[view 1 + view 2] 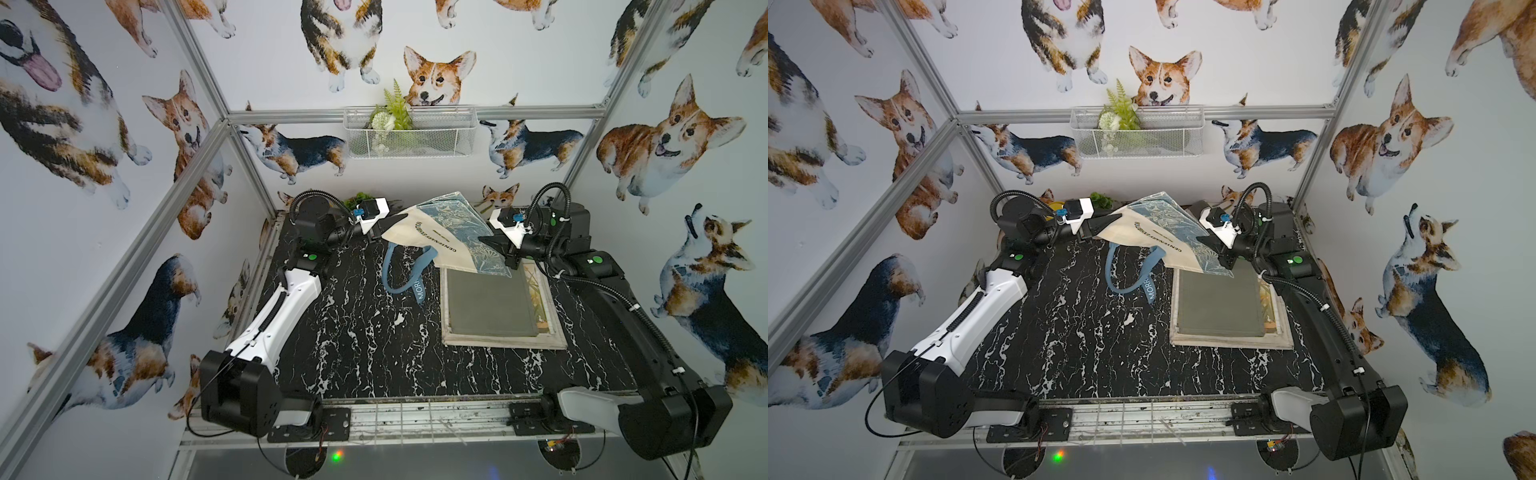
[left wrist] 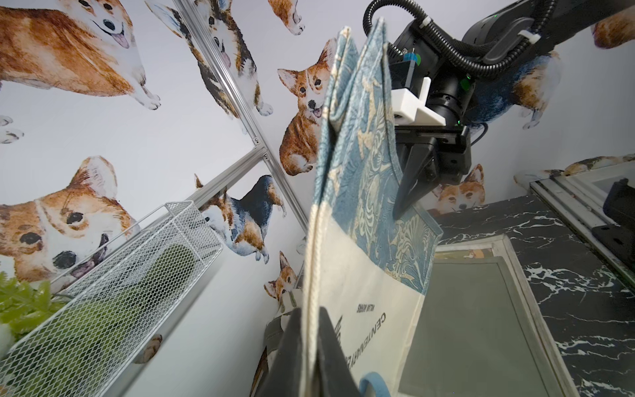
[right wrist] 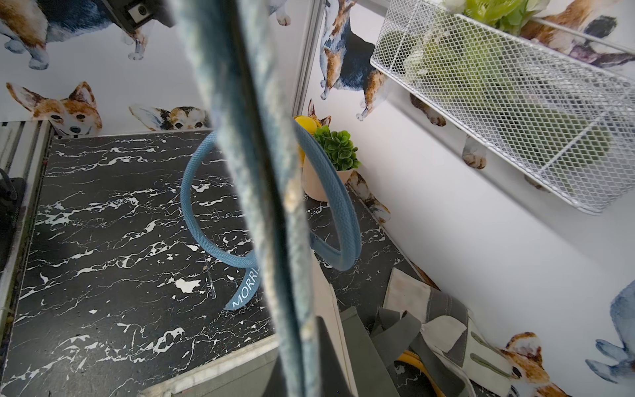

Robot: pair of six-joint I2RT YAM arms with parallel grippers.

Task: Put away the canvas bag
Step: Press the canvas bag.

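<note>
Bag [image 1: 432, 237] held in the air between two grippers, above the far half of the table [image 1: 353, 340].

We see the left gripper [image 1: 390, 222] at the bag's cream corner. In the left wrist view its fingers [image 2: 288, 350] stand narrow, with the corded cream edge running up between them, so we read them as clamped on the bag.

The right gripper [image 1: 484, 241] meets the blue patterned panel on the opposite side. In the right wrist view the blue edge crosses close to the lens and runs down into the jaws. We read these too as closed on the cloth.

The bag hangs tilted, its printed face turned toward the top views, with dark lettering along the border between cream and blue. Its lower blue corner overhangs the far edge of the stack [image 1: 490, 307], a grey-green folded cloth lying on a cream one. We cannot tell whether the corner touches the stack.

Two blue handles [image 1: 397, 272] droop from the bag toward the table, beside the stack on the left arm's side. One of them carries white lettering.

A white wire basket [image 1: 409, 137] with greenery in it is fixed to the back wall, above the bag. A small potted plant [image 3: 335, 151] stands in the back corner behind the left gripper.
</note>
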